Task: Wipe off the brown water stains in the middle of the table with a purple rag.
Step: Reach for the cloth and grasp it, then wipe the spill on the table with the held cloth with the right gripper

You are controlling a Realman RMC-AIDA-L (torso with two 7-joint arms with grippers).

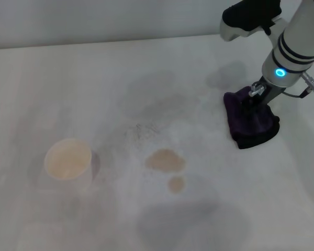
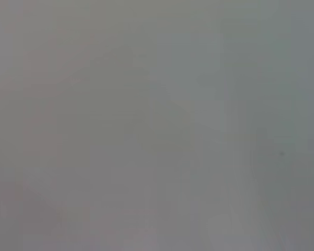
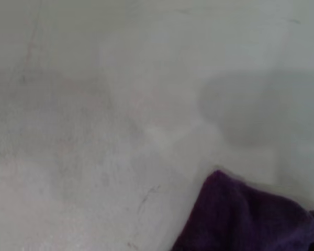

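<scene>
Head view: the right claw [image 1: 251, 102] is down on the purple rag [image 1: 251, 124], which lies bunched on the white bench [image 1: 52, 78] at about 2 o'clock from the middle. The claw's tips are buried in the cloth, so I cannot tell whether they have closed on it or merely press into it. The brown water stains [image 1: 165, 160] sit near the middle of the bench, at roughly 8 o'clock from the rag and well apart from it: a larger irregular blotch with a smaller round dot just beside it at 5 o'clock. Both look whole and unsmeared. A white paper cup [image 1: 68, 159] stands at 9 o'clock from the stains, clear of them. The left arm does not appear here.

Left wrist view: only a featureless grey field, with no claw, rag or stain to be made out.

Right wrist view: a corner of the purple rag [image 3: 251, 219] lies on the pale bench [image 3: 94, 104]; the claw's own tips do not show.

Judging by this, the wiping has not begun. The rag has been reached, but carrying it to the stains and rubbing both away is all left to do.
</scene>
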